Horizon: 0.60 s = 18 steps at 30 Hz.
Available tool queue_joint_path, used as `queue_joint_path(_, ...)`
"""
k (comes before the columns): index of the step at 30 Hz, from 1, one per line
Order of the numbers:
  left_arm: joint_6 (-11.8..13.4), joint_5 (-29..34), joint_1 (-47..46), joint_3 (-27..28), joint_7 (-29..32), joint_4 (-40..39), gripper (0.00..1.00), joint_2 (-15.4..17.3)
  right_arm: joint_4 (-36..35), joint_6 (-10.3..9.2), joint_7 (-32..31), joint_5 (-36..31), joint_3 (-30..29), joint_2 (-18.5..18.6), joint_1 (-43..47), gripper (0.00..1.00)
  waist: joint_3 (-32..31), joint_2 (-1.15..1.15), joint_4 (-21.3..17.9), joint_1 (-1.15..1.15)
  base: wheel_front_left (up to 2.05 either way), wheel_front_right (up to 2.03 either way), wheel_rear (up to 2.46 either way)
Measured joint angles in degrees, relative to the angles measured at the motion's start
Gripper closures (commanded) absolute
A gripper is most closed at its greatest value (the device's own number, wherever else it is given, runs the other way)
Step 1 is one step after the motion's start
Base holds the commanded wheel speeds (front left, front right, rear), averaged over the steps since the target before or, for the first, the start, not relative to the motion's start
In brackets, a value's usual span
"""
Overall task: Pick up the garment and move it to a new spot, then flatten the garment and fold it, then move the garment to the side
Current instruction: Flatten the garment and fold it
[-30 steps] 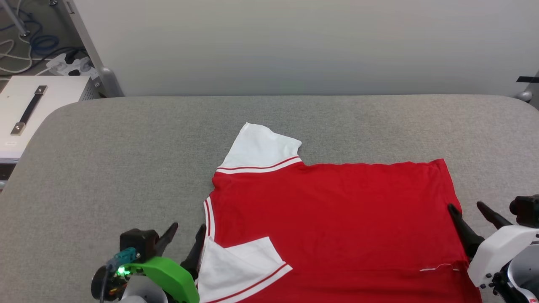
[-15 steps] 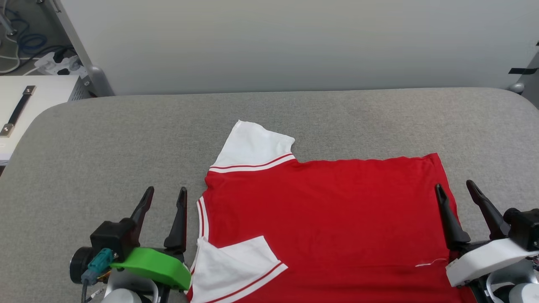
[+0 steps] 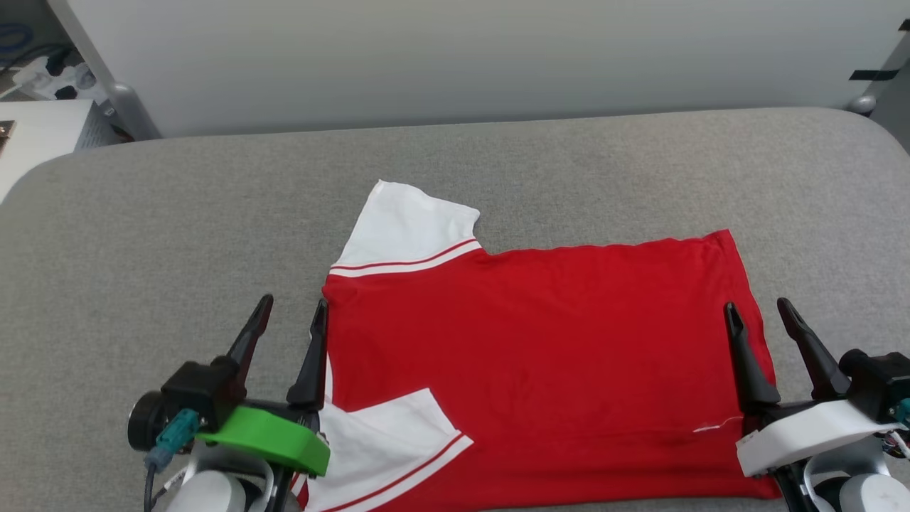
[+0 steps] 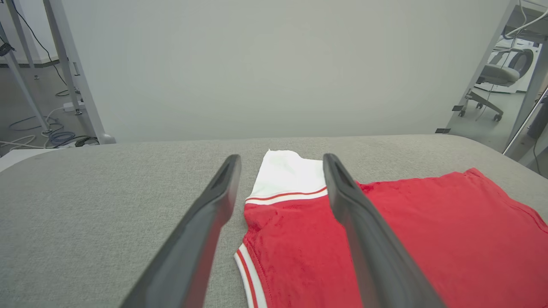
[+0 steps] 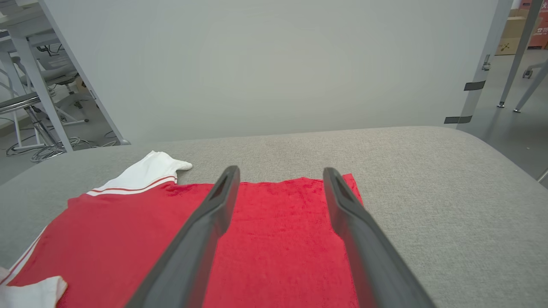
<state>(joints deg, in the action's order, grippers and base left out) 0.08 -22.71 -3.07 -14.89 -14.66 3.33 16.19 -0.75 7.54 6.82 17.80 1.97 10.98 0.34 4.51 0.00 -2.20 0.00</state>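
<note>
Black left pincer (image 3: 294, 302), right pincer (image 3: 755, 306) agape

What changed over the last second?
Both arms swung to point straight ahead: left end effector advanced beside the garment, collar side; right end effector advanced at its hem. Head camera shifted too. Unchanged: both open, holding nothing; garment flat, near sleeve folded in.

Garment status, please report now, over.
Left gripper open at neck edge, right gripper open at hem, both empty. Garment flat on grey surface, near sleeve folded in. Nothing blocking.
</note>
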Motion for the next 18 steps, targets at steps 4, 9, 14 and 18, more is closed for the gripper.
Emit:
queue_joint_path(4, -2.5, 0.1, -6.3, -0.1, 1.4, 3.4, 0.0, 0.5, -1.5, 0.0, -0.5, 0.0, -0.1, -0.1, -1.3, 0.0, 2.6, 0.0, -1.0, 0.0, 0.0, 0.0, 0.0)
queue_joint_path(9, -5.7, -0.7, -17.5, -1.8, 11.3, 6.9, 0.0, 4.7, -3.0, 0.0, -1.0, -0.3, 0.4, -1.0, -3.1, 0.0, 6.4, 0.0, -2.6, 0.0, 0.0, 0.0, 0.0)
queue_joint_path(14, -7.0, -4.3, -30.9, -5.2, 24.3, 10.4, 0.0, 9.1, -4.0, 0.0, -1.1, -0.5, 1.6, -1.7, -5.1, 0.0, 10.4, 0.0, -4.3, 0.0, 0.0, 0.0, 0.0)
queue_joint_path(18, -7.3, -9.0, -41.7, -10.5, 34.5, 14.0, 0.0, 12.0, -4.5, 0.0, -1.0, -0.6, 2.3, -1.8, -6.3, 0.0, 13.7, 0.0, -5.9, 0.0, 0.0, 0.0, 0.0)
